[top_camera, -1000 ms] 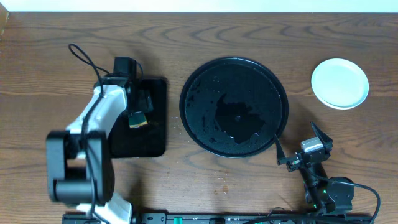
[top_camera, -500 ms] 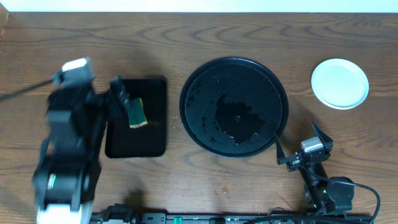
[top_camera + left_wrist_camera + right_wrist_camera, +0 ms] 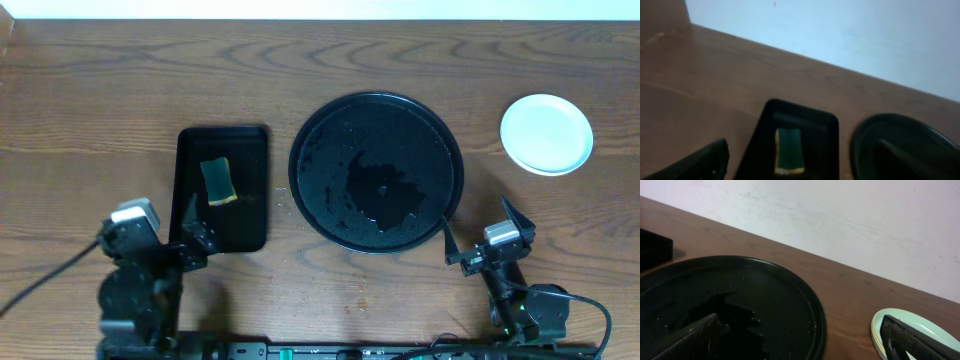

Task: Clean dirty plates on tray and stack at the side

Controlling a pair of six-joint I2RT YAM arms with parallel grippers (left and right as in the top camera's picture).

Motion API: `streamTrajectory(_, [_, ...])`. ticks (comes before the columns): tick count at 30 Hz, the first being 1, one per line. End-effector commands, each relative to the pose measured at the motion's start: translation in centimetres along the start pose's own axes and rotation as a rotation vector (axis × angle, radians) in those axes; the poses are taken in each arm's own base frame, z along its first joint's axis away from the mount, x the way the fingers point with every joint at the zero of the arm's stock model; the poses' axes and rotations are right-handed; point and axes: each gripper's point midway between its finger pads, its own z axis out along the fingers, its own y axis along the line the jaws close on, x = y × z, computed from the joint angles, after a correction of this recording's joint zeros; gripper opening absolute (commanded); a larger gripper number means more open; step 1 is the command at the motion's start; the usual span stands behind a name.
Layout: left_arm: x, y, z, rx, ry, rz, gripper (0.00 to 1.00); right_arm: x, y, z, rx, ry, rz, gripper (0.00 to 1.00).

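Plates, overhead: we see the plates (image 3: 546,133) as one pale round stack on the bare bench (image 3: 100,90), well to the right of the round tray (image 3: 440,130) and apart from it.
Round tray, overhead: no plate is on it, only wet patches on glossy black.
Rectangular tray, overhead: the rectangular tray (image 3: 245,215) lies left of the round one, with a green and yellow sponge (image 3: 219,182) lying on it.
Left pincer, overhead: the left pincer (image 3: 195,228) is raised at the front left, jaws spread wide, gripping nothing.
Right pincer, overhead: the right pincer (image 3: 480,235) sits at the front right, just below the round tray's rim, jaws fully spread and empty.
Left wrist: we look past two dark fingers (image 3: 700,162) at the sponge on its rectangular tray, with the round tray's edge to the right; nothing is between the jaws.
Right wrist: the round tray fills the left, and the stack shows at lower right with layered rims, one yellowish; the jaws hold nothing.
Step in hand: we judge the cleaning and stacking to be done, with only the right arm parked.
Next move: little seems left; at most, keeping the arms clear of the stack.
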Motion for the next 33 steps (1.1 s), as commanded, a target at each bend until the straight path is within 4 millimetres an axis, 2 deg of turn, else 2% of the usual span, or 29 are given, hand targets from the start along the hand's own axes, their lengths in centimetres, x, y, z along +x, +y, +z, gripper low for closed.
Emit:
streamTrajectory(1, [0.6,-0.7,0.7,0.075,-0.096,-0.073,0.92,0.1,-0.2,0.0,0.007,0.003,0.016,0.99])
streamTrajectory(4, [-0.5,-1.8,1.2,0.167,-0.249,-0.090,0.92,0.1,-0.2,0.0,0.008,0.003,0.016,0.99])
streamTrajectory(7, [-2.1,-2.4,0.8,0.237,-0.424,-0.125,0.92,0.1,-0.2,0.0,0.008,0.003,0.016,0.99])
streamTrajectory(11, [-2.3,-2.5,0.2,0.285,-0.542,-0.135,0.92,0.1,-0.2,0.0,0.008,0.003,0.016,0.99])
streamTrajectory(15, [-0.2,-2.1,1.2,0.275,-0.511,-0.132,0.92,0.1,-0.2,0.0,0.008,0.003,0.016,0.99])
streamTrajectory(18, [2.2,-1.5,2.6,0.244,-0.427,-0.126,0.92,0.1,-0.2,0.0,0.008,0.003,0.016,0.99])
streamTrajectory(21, [4.9,-0.7,3.9,0.195,-0.311,-0.117,0.92,0.1,-0.2,0.0,0.007,0.003,0.016,0.99])
streamTrajectory(26, [10.1,1.7,5.3,0.063,-0.105,-0.099,0.92,0.1,-0.2,0.0,0.008,0.003,0.016,0.99])
streamTrajectory(28, [10.0,1.6,5.3,0.062,-0.112,-0.045,0.92,0.1,-0.2,0.0,0.007,0.003,0.016,0.99])
streamTrajectory(33, [10.0,1.6,5.3,0.062,-0.110,-0.040,0.92,0.1,-0.2,0.0,0.008,0.003,0.016,0.99])
